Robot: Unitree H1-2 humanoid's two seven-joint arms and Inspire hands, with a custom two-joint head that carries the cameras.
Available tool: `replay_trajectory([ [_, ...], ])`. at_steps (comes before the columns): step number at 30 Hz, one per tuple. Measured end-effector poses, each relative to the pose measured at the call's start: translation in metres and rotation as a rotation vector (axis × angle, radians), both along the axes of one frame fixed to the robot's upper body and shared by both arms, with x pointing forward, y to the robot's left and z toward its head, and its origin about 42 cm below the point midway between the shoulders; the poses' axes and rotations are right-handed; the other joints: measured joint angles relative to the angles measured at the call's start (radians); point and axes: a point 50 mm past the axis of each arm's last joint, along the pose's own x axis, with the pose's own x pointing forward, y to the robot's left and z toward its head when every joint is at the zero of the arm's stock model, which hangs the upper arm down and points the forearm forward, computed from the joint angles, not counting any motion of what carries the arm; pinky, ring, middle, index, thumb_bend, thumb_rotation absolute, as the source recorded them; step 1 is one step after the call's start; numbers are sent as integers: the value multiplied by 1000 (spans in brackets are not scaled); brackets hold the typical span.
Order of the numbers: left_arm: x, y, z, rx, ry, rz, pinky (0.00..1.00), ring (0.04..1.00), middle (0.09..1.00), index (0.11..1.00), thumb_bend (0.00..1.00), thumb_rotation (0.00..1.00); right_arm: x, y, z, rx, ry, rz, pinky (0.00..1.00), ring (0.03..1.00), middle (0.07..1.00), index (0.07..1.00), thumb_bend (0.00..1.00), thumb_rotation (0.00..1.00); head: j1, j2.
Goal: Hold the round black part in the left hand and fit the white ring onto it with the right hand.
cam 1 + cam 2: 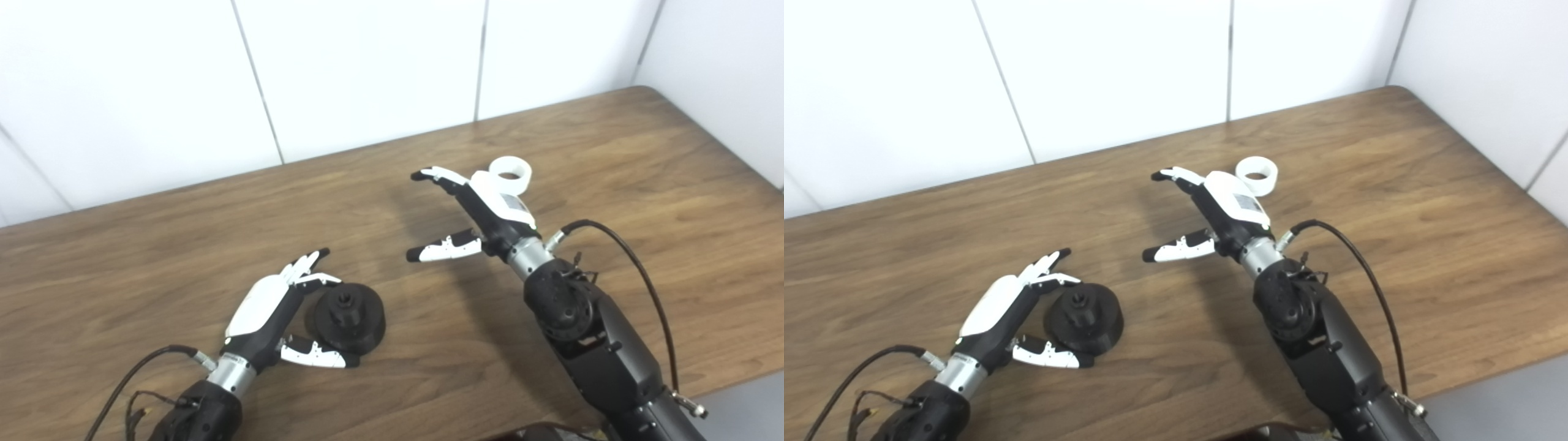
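Observation:
The round black part (pixel 346 317) sits flat on the wooden table (pixel 184 257), its hub facing up. My left hand (pixel 278 312) is open around its left side, thumb under its near edge and fingers at its far left edge; I cannot tell if it touches. The white ring (pixel 511 174) lies on the table further back. My right hand (pixel 474 211) is open and empty, hovering just left of and in front of the ring, fingers spread to the left. Both also show in the right eye view: the part (pixel 1084 318) and the ring (pixel 1257 175).
White wall panels (pixel 367 67) stand behind the table's far edge. The table's right edge runs down at the far right (pixel 753 165). Black cables (pixel 637 269) trail from both wrists.

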Motion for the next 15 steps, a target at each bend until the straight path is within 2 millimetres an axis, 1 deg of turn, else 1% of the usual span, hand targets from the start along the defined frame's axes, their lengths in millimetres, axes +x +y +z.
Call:
replay_trajectory([
  [3, 0, 0, 0, 0, 2, 0, 1000, 1000, 1000, 647, 1000, 370, 0, -3, 1, 1, -6, -14, 783, 870, 907, 855, 882, 428, 5, 0],
  [6, 0, 0, 0, 0, 3, 0, 1000, 1000, 1000, 647, 1000, 369, 1, -8, 3, -2, -34, -47, 803, 883, 914, 848, 862, 405, 0, 0],
  [8, 1, 0, 0, 0, 5, 1, 1000, 1000, 1000, 647, 1000, 366, 1, -13, 6, -11, -60, -78, 799, 881, 917, 847, 863, 404, -2, 0],
  [10, 1, 1, 0, 0, 7, 3, 1000, 1000, 1000, 648, 1000, 368, 2, -18, 10, -31, -87, -105, 817, 894, 926, 851, 860, 416, -3, 0],
  [13, 1, 1, 0, 0, 9, 5, 1000, 1000, 1000, 649, 1000, 365, 7, -27, 19, -112, -126, -132, 833, 913, 938, 847, 871, 415, -6, -2],
  [15, 1, 1, 1, 0, 9, 6, 1000, 1000, 1000, 647, 1000, 360, 16, -37, 29, -184, -159, -157, 842, 922, 947, 844, 883, 415, -6, -2],
])
